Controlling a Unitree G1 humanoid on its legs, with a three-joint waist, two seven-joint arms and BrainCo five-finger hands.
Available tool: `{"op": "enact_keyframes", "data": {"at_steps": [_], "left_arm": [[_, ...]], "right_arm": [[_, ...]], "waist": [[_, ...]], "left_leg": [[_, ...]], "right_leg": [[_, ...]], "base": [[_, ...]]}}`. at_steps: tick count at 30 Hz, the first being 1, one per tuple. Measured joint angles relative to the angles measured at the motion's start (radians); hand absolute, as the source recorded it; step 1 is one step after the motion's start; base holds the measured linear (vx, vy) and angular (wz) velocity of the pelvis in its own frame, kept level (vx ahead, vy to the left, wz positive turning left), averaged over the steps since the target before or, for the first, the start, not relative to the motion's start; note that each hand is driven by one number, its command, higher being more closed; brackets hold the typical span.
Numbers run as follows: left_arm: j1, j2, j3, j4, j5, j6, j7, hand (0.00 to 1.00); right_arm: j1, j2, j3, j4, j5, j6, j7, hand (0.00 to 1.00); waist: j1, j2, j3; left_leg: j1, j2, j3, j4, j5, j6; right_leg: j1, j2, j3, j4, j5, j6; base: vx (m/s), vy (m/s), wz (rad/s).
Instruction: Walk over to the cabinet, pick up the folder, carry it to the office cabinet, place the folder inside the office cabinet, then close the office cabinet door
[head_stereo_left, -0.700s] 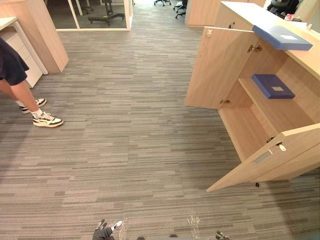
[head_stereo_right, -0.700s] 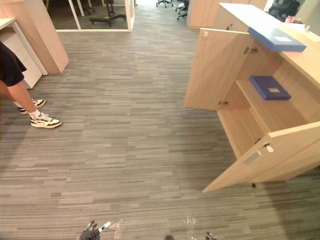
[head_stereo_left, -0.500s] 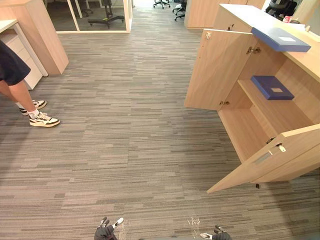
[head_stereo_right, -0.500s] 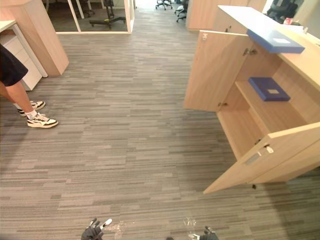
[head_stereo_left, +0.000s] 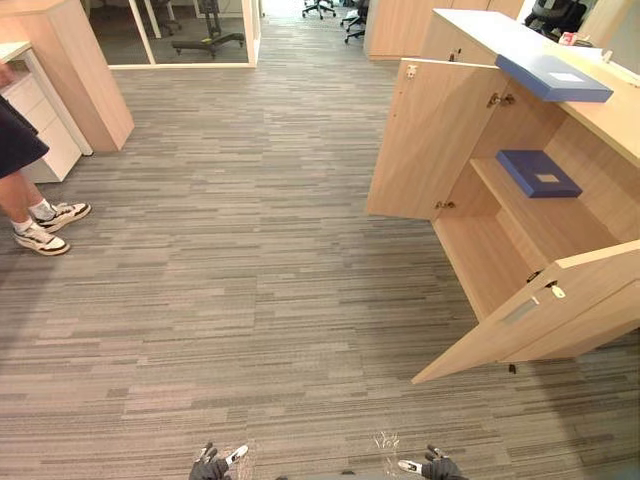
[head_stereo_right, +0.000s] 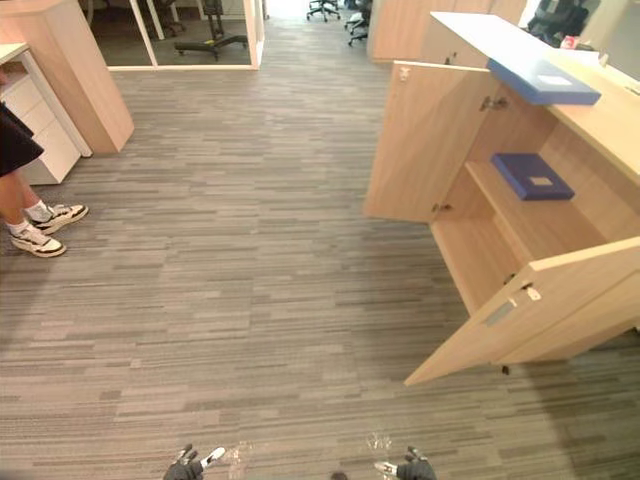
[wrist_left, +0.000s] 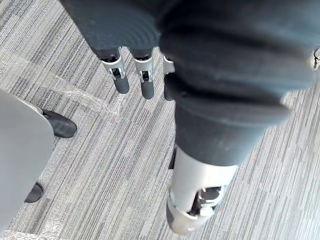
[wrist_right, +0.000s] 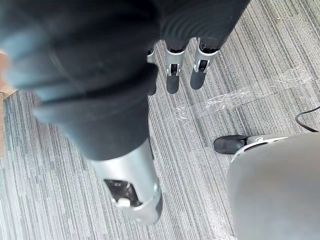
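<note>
The flat blue folder (head_stereo_left: 553, 77) on the light wooden cabinet's surface (head_stereo_left: 610, 115) lies well ahead-right, nearer the right hand (head_stereo_left: 435, 467) than the left hand (head_stereo_left: 210, 466); both hang straight-fingered, empty.

1. Left hand (head_stereo_left: 208, 468) hangs low at the robot's left side, fingers (wrist_left: 121, 82) straight and slack, thumb (wrist_left: 192, 200) held apart.
2. Right hand (head_stereo_left: 440, 468) hangs low at the right side, its fingers (wrist_right: 172, 82) likewise straight, pointing down.
</note>
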Motion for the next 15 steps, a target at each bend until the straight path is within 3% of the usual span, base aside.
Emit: {"op": "enact_keyframes", "data": {"at_steps": [5, 6, 8, 9, 10, 12, 13, 15], "left_arm": [[-0.009, -0.001, 0.007, -0.001, 0.000, -0.008, 0.012, 0.00], [-0.013, 0.000, 0.008, -0.003, 0.000, -0.011, 0.015, 0.00], [-0.019, -0.003, 0.018, -0.014, -0.002, -0.021, 0.019, 0.00], [-0.016, -0.005, 0.028, -0.024, -0.003, -0.021, 0.019, 0.00], [-0.016, -0.010, 0.047, -0.040, -0.008, -0.023, 0.018, 0.00], [-0.015, -0.014, 0.064, -0.063, -0.019, -0.025, 0.017, 0.00], [-0.015, -0.018, 0.078, -0.077, -0.027, -0.028, 0.016, 0.00], [-0.014, -0.020, 0.093, -0.083, -0.049, -0.031, 0.015, 0.00]], "right_arm": [[-0.003, 0.001, 0.001, 0.001, 0.001, -0.002, 0.000, 0.00], [-0.008, 0.003, 0.003, 0.002, 0.001, -0.002, -0.001, 0.00], [-0.023, 0.001, 0.002, 0.001, 0.010, -0.005, 0.000, 0.00], [-0.030, 0.000, 0.002, 0.001, 0.018, -0.006, 0.000, 0.00], [-0.037, 0.000, 0.002, 0.001, 0.034, -0.007, -0.001, 0.00], [-0.034, 0.000, 0.003, 0.001, 0.037, -0.006, -0.004, 0.00], [-0.036, 0.000, 0.003, -0.002, 0.040, -0.004, -0.005, 0.00], [-0.038, 0.003, 0.002, -0.009, 0.055, -0.005, -0.005, 0.00]], "waist": [[-0.001, -0.005, 0.006], [-0.001, -0.008, 0.016], [0.001, 0.002, 0.053], [0.004, 0.008, 0.069], [0.008, 0.012, 0.096], [0.021, 0.012, 0.103], [0.030, 0.011, 0.113], [0.040, 0.004, 0.122]], "left_leg": [[-0.003, -0.002, 0.001, 0.008, -0.005, -0.001], [-0.023, -0.002, 0.000, 0.055, -0.031, -0.001], [-0.111, 0.024, 0.005, 0.282, -0.147, -0.034], [-0.128, 0.036, 0.006, 0.338, -0.174, -0.053], [-0.168, 0.058, 0.010, 0.461, -0.204, -0.094], [-0.267, 0.082, 0.017, 0.664, -0.198, -0.114], [-0.321, 0.099, 0.028, 0.760, -0.213, -0.102], [-0.369, 0.127, 0.028, 0.770, -0.251, -0.082]], "right_leg": [[0.002, -0.003, 0.000, 0.001, 0.001, 0.001], [0.005, -0.004, -0.001, 0.005, 0.000, 0.001], [0.018, 0.012, -0.001, 0.004, -0.017, -0.011], [0.029, 0.020, -0.002, 0.000, -0.026, -0.023], [0.047, 0.032, -0.006, 0.000, -0.030, -0.028], [0.060, 0.040, -0.002, 0.002, -0.037, -0.038], [0.069, 0.039, 0.005, 0.013, -0.046, -0.041], [0.069, 0.022, 0.017, 0.032, -0.059, -0.036]], "base": [[0.01, 0.005, -0.01], [0.00, 0.000, 0.00], [-0.06, 0.014, -0.03], [-0.07, 0.004, -0.01], [-0.05, -0.003, 0.03], [0.03, 0.007, 0.00], [0.13, 0.046, -0.10], [0.14, 0.087, -0.16]]}}
